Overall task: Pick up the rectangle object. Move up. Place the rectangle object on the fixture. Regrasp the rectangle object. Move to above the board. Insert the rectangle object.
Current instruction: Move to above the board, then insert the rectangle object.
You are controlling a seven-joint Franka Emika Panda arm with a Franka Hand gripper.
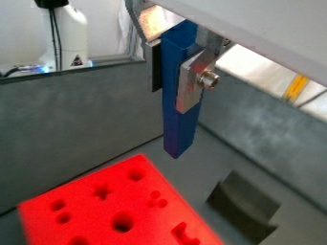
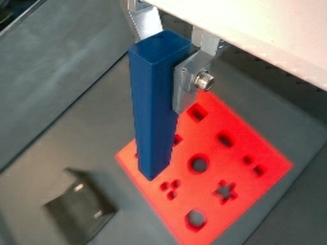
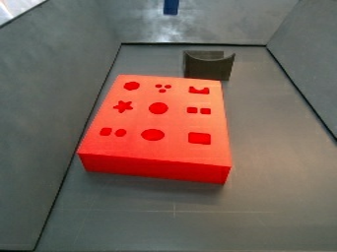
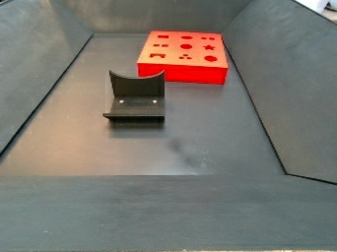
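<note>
My gripper (image 1: 177, 81) is shut on the blue rectangle object (image 1: 179, 115), which hangs upright between the fingers, high above the floor. Both wrist views show it (image 2: 153, 124). In a side view only the block's lower end (image 3: 171, 6) shows at the top edge, and the gripper is out of frame. The red board (image 3: 158, 123) with shaped cut-outs lies flat on the floor, also seen below the block (image 2: 236, 153) and in the other views (image 1: 102, 206) (image 4: 184, 54). The dark fixture (image 3: 208, 64) stands beside the board's end (image 4: 134, 96) (image 1: 246, 206) (image 2: 83, 211).
Sloping grey walls (image 3: 53, 69) enclose the dark floor (image 4: 184, 148). Bare floor lies in front of the fixture and along both long sides of the board.
</note>
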